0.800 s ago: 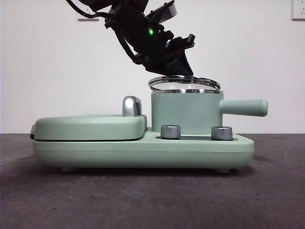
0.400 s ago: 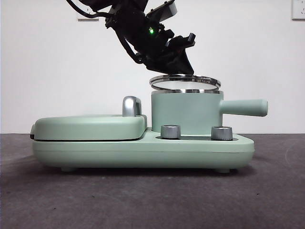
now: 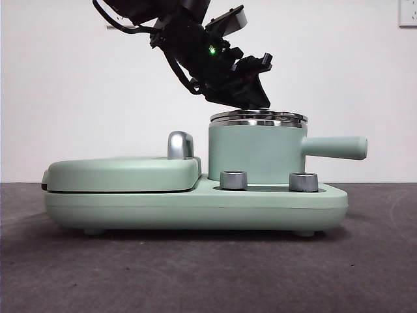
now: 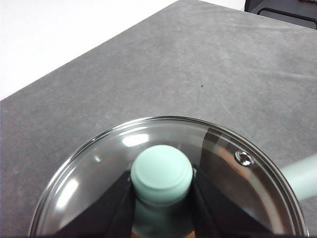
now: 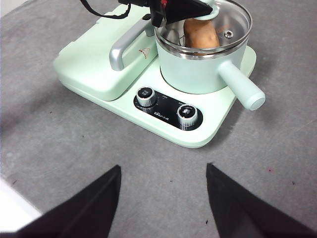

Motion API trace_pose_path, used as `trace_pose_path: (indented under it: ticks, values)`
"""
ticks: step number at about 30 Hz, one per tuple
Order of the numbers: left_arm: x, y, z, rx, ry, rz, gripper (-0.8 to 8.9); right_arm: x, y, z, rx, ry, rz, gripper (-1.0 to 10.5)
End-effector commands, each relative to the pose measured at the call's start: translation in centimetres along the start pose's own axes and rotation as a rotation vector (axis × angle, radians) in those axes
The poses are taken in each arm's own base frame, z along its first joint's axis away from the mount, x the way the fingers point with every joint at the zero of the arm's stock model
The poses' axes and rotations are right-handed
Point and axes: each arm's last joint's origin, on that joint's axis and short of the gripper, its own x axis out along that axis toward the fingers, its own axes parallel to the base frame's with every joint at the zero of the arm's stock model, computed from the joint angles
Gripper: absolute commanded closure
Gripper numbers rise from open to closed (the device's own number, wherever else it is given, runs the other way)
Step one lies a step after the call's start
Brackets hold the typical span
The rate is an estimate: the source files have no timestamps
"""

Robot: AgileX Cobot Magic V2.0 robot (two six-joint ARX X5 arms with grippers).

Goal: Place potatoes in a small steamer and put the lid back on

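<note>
While L gripper (image 4: pixel 162 191) clamps knob (image 4: pixel 162 173), lid (image 3: pixel 258 117) sits flat on small steamer (image 3: pixel 255 153); potato (image 5: pixel 200 33) inside. R gripper (image 5: pixel 163 198) wide apart, holds nothing.

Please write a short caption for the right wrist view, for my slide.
Left gripper seats the glass lid on the small steamer, potato inside; right gripper waits open.

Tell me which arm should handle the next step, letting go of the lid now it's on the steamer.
Left. The left gripper is shut on the knob of the lid, which sits level on the small steamer over the potato. The right gripper hangs open, well back from the appliance.
</note>
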Motion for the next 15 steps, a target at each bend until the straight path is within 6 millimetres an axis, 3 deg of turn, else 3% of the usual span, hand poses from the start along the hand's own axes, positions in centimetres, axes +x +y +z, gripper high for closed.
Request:
trace_pose_path:
  ticks: [1, 15]
  values:
    - [1.12, -1.01, 0.02, -0.002, 0.003, -0.039, 7.99, -0.08, 0.06, 0.22, -0.012, -0.006, 0.005, 6.8]
    - [0.34, -0.77, -0.03, 0.027, 0.075, 0.013, 7.99, -0.08, 0.07, 0.22, -0.011, -0.006, 0.006, 6.8]
